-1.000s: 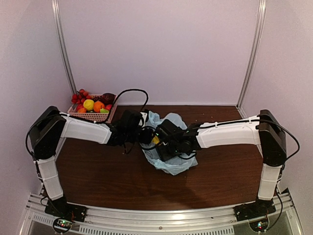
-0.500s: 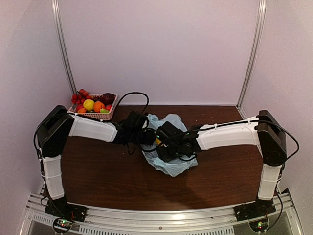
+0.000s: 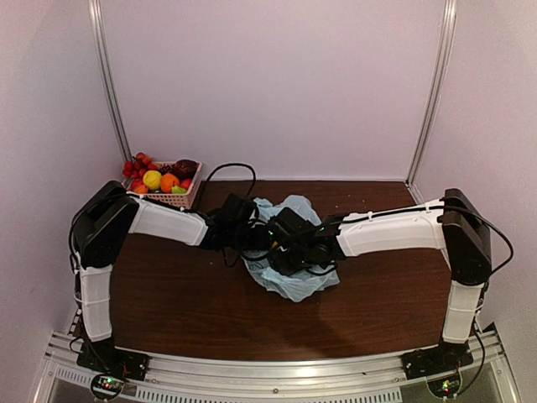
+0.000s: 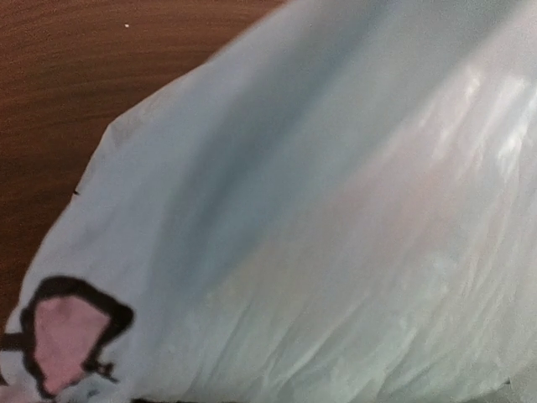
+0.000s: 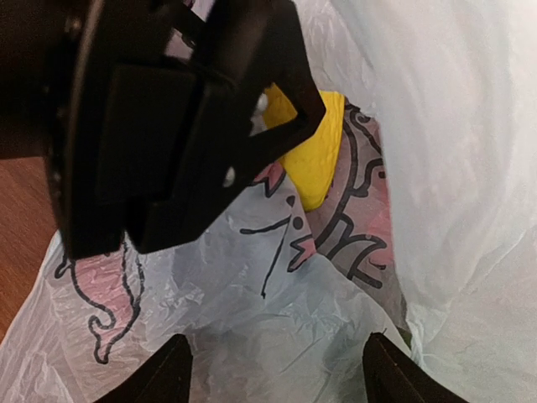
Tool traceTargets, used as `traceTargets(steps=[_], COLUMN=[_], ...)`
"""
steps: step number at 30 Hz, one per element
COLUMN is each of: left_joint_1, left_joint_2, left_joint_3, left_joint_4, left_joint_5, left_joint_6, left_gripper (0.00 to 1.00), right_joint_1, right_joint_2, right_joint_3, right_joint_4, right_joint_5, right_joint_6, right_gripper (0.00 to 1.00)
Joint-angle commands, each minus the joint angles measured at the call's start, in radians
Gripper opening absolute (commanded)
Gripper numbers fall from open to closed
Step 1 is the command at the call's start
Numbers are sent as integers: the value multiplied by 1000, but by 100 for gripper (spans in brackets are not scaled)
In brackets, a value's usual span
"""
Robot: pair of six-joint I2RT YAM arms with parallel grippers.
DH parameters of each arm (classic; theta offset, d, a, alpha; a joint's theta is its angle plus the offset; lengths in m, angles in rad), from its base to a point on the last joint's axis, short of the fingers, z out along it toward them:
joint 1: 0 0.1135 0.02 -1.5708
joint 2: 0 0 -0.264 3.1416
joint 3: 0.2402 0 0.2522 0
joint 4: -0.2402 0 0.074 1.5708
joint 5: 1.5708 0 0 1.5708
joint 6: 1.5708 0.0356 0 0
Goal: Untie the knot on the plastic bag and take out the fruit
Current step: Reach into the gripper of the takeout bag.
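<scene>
Now, the plastic bag (image 3: 295, 284) lies on the table (image 3: 180, 298), the yellow fruit (image 5: 315, 161) inside it beside the left tool (image 5: 281, 117). Clenched or not, I cannot tell. The right tool (image 5: 277, 378) is spread wide, holding nothing; an unpinned bag could lift with the fruit.

Both arms reaching inward, wrists almost nose to nose

The left arm (image 3: 159, 222) and right arm (image 3: 394, 231) each go up from the base, bend, and stretch level toward the middle. The right gripper (image 5: 277, 378) has its fingers (image 5: 168, 374) spread wide. The left gripper (image 3: 254, 239) sits right in front of it, and honestly I can't tell if it's open or closed.
</scene>
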Motion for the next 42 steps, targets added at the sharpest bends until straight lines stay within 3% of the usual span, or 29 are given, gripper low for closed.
traceTargets(steps=[1, 12, 22, 28, 40, 42], left_joint_1=[-6, -5, -5, -6, -39, -50], left_joint_2=[64, 169, 145, -6, -302, -341], left_joint_3=[63, 172, 164, 38, -277, -319], left_joint_4=[3, -34, -25, 62, 160, 159], left_joint_5=[21, -37, -34, 17, 164, 167], left_joint_6=[-19, -23, -13, 20, -24, -29], left_gripper=[63, 71, 41, 34, 32, 32], right_joint_1=[-7, -6, -7, -11, -43, -47], right_joint_2=[-51, -90, -157, -257, -328, -326], right_joint_3=[14, 3, -7, -3, -30, -42], right_joint_4=[9, 15, 12, 7, 22, 23], right_joint_5=[-7, -1, 9, 41, 79, 88], right_joint_6=[8, 12, 21, 22, 10, 7], right_gripper=[72, 74, 74, 76, 79, 83])
